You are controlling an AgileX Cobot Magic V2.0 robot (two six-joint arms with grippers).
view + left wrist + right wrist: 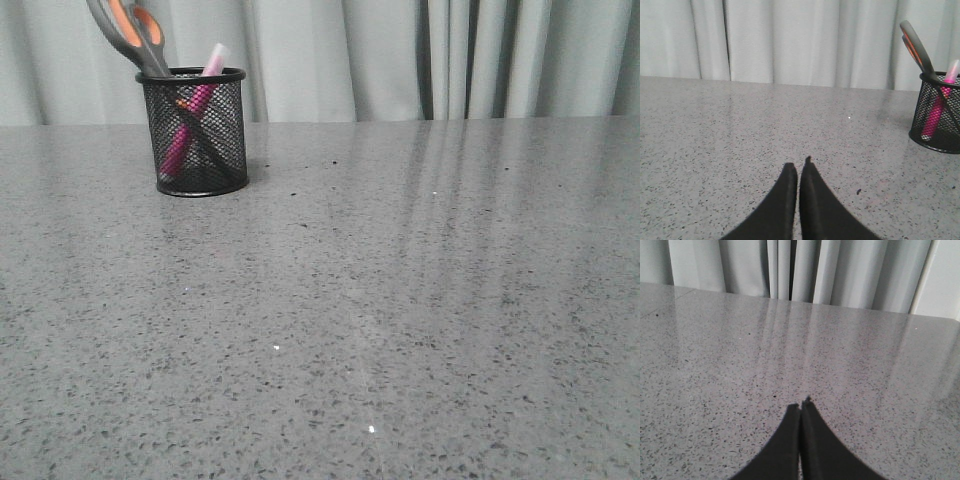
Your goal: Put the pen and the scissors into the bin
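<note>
Where the grey speckled worktop meets the pale curtain, the bin stands upright at the far left. Inside it the scissors stand blades down, handles tilted up-left — the pen leans opposite, whitish cap up-right. No lettering is legible. The left hand and right hand are each closed, empty.

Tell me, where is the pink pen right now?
In the front view the pen stands tilted inside the bin at the far left of the table, beside the scissors, its whitish cap poking above the rim.
</note>
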